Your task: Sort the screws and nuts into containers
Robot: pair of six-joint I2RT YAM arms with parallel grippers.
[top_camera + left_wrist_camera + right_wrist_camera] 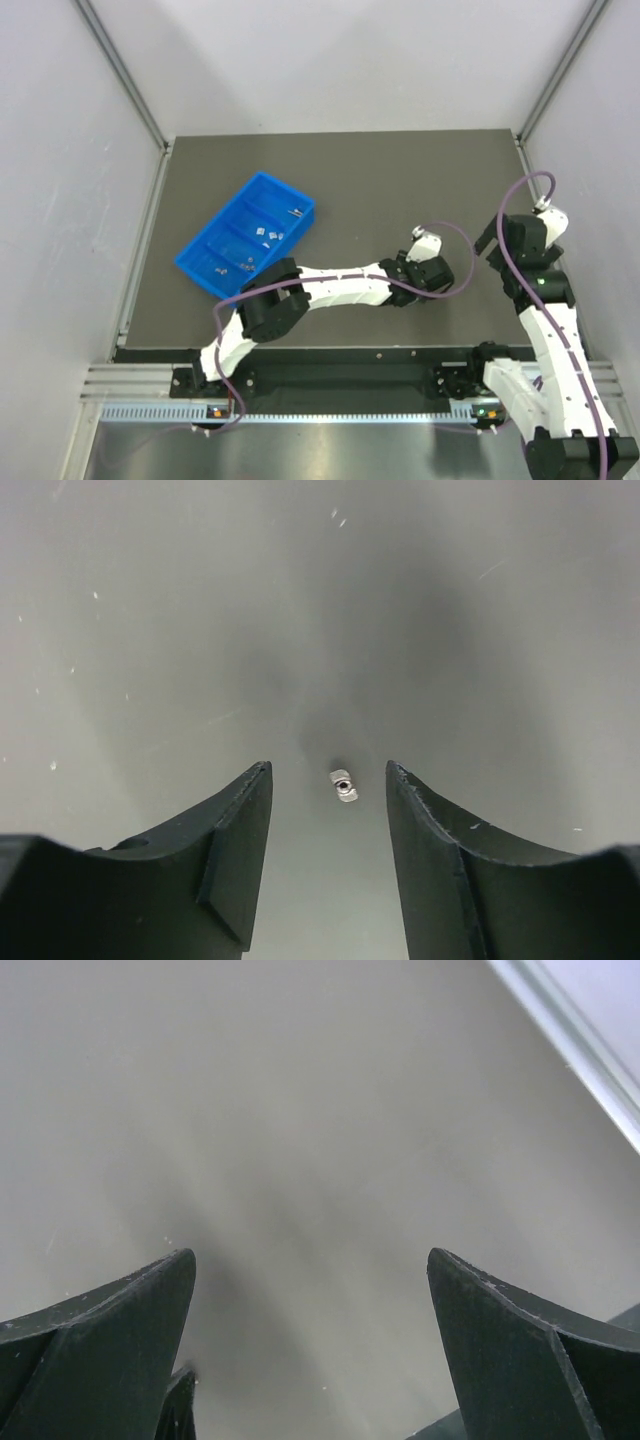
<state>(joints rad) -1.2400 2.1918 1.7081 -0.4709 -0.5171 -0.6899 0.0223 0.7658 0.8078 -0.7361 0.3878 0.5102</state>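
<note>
Though lost from above beneath the left arm, plain at the left wrist: one nut [344, 786] on the desk [150, 630], between the parted fingers of the left end effector [328, 770], touching neither. Only from above: blue tray [190, 258] well left, silver bits [268, 233] in its compartments. Right end effector [310, 1255] spread wide, gripping nothing.

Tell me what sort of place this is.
Probably a robot test cell in a lab: two white arms bolted at the edge of a dark table, plain grey panels on metal rails around it, and a blue tray.
</note>
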